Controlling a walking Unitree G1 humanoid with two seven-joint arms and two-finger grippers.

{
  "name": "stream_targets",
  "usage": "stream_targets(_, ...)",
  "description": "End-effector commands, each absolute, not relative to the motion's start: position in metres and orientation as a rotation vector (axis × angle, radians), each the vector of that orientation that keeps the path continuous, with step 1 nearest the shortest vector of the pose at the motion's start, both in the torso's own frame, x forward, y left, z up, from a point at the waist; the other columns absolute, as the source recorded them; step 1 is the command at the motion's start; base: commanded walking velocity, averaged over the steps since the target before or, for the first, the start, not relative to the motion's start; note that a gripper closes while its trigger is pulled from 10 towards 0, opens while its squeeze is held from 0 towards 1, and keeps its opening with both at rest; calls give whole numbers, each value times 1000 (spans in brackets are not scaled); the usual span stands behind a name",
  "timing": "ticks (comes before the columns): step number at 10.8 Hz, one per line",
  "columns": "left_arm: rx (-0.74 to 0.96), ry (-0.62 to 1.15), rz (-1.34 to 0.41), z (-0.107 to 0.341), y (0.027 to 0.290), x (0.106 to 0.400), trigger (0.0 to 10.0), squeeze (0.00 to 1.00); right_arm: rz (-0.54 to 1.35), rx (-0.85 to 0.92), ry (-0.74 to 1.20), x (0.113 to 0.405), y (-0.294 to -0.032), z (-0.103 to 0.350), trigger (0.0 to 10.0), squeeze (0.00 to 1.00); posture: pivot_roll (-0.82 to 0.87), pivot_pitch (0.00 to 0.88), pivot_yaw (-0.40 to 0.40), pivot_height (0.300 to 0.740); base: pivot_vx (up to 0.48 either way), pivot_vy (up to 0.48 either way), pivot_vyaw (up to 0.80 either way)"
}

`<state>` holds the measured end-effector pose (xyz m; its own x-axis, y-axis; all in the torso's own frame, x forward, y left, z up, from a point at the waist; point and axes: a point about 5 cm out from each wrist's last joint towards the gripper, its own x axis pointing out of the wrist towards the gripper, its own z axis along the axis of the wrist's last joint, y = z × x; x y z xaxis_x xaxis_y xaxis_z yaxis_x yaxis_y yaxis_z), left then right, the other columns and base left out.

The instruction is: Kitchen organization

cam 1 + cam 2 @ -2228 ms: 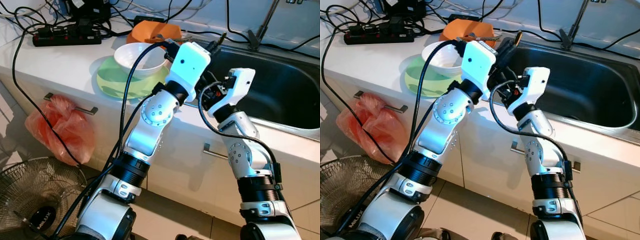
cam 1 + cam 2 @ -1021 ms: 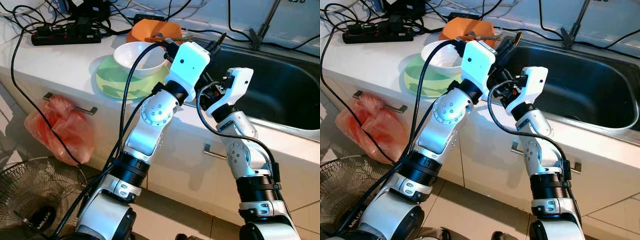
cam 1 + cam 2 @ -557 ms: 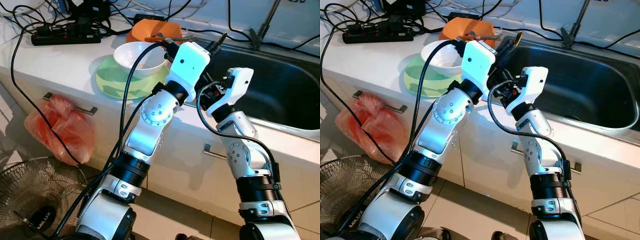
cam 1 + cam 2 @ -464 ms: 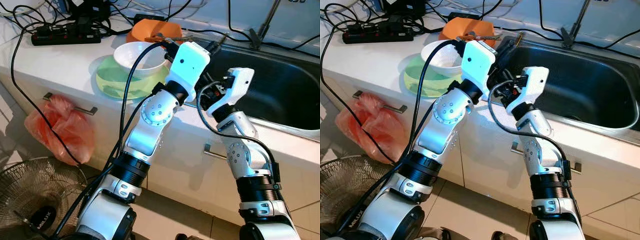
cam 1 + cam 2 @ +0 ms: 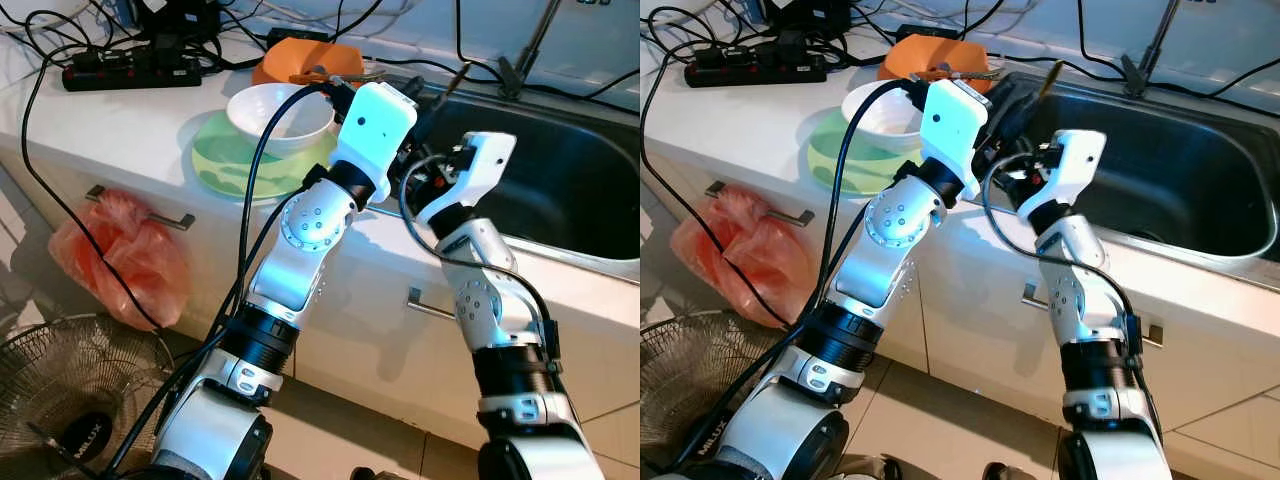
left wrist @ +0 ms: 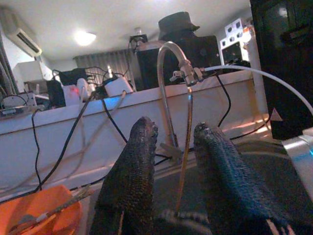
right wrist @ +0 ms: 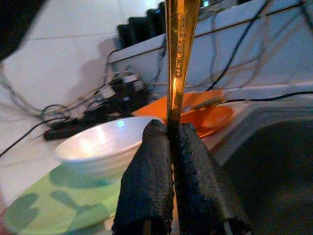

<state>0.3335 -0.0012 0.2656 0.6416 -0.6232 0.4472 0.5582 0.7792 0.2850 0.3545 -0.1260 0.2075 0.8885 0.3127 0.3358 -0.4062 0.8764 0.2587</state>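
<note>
A thin gold utensil (image 7: 178,58) stamped "stainless steel" stands upright in my right gripper (image 7: 168,129), which is shut on its handle. Its tip (image 5: 1050,72) pokes up over the left end of the steel sink (image 5: 570,170). My left gripper (image 6: 176,132) is open beside it above the sink's left corner, with the gold utensil (image 6: 185,147) showing in the gap between its fingers and touching neither. A white bowl (image 5: 280,112) sits on a green plate (image 5: 225,160) on the counter to the left of both grippers. Behind it lies an orange dish (image 5: 305,62) holding utensils.
A faucet (image 6: 171,63) rises behind the sink. A black power strip (image 5: 130,72) and tangled cables lie at the counter's back left. A red plastic bag (image 5: 125,260) hangs from a drawer handle, and a floor fan (image 5: 70,400) stands below it.
My right gripper has shifted a little to the right toward the sink, carrying the gold utensil with it. The left arm has hardly moved.
</note>
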Motion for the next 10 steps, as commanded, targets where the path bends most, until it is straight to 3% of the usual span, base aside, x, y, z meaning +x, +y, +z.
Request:
stream_targets(1, 117, -588, -684, 274, -3, 330, 10000, 1000, 355, 318, -322, 356, -131, 214, 10000, 0, 3, 86, -36, 740, 0, 0, 0)
stream_targets(2, 116, -588, -682, 273, -2, 330, 10000, 1000, 308, 297, -353, 363, -140, 223, 10000, 0, 4, 85, -37, 740, 0, 0, 0)
stream_targets(3, 115, -581, -678, 271, 0, 330, 10000, 733, 282, 284, -363, 368, -145, 227, 10000, 0, 5, 85, -38, 740, 0, 0, 0)
stream_targets(4, 111, -559, -674, 264, 3, 330, 10000, 0, 253, 279, -366, 373, -152, 230, 10000, 0, 12, 87, -41, 740, 0, 0, 0)
stream_targets(10, 41, -377, -771, 228, 25, 327, 10000, 0, 185, 232, -361, 387, -168, 229, 10000, 0, 28, 95, -47, 740, 0, 0, 0)
